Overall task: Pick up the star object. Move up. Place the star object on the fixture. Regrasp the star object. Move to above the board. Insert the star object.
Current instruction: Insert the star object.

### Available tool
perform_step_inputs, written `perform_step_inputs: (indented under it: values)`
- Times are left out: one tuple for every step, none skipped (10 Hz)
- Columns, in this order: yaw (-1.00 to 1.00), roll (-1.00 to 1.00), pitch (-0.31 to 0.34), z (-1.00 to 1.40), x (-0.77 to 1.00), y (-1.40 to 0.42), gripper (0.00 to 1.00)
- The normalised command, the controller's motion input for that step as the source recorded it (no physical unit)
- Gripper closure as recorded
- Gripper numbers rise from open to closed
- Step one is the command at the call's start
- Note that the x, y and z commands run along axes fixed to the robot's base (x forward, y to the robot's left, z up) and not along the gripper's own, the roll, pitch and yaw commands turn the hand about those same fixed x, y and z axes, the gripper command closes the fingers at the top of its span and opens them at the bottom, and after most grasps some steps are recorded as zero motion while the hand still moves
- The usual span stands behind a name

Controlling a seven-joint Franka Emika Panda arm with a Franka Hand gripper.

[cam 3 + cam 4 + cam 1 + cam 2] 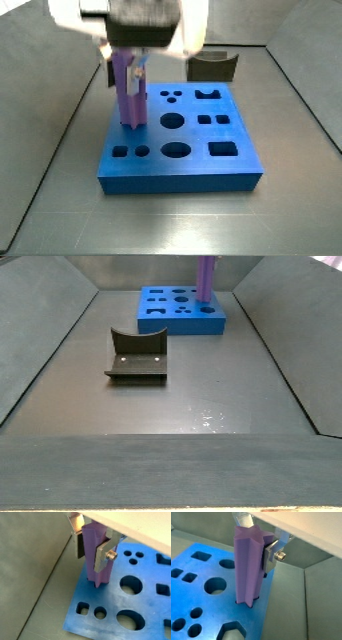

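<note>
Floor: grey and bare, with grey walls all round.
Star object (130, 92): upright, its lower end at the board's left edge, apparently entering a hole.
Tool (128, 62): clamped on the star object's upper part.
Handling: looks stiff, light, ridged; hold the flanks high.
Board (181, 165): flat, mid-floor.
Fixture (211, 66): behind the board, empty.

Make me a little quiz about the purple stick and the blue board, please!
1. True or false: the tool grips the star object, held upright.
2. Where is the star object's lower end? A) on the fixture B) at the board C) on the floor
3. Fill in: the fixture's notch is ____.

Key: 1 true; 2 B; 3 empty
</note>
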Motion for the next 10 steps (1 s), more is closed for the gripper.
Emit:
perform_step_inputs:
  values:
    - [0.0, 0.0, 0.0, -1.0, 0.26, 0.01, 1.0]
    - [0.0, 0.0, 0.0, -1.0, 0.35, 0.06, 1.0]
    - [0.0, 0.0, 0.0, -1.0, 0.35, 0.1, 1.0]
    - [0.0, 0.0, 0.0, -1.0, 0.36, 0.1, 1.0]
    - [0.0, 0.0, 0.0, -1.0, 0.36, 0.11, 1.0]
    - [0.0, 0.0, 0.0, -1.0, 0.35, 0.1, 1.0]
    - [-0.03, -0.15, 0.026, 0.0, 0.06, 0.12, 1.0]
    - [0.0, 0.0, 0.0, -0.05, 0.0, 0.0, 1.0]
    - [0.05, 0.44, 0.006, -0.83, 0.09, 0.0, 1.0]
    - [0.19, 0.43, 0.0, -0.86, 0.1, 0.0, 1.0]
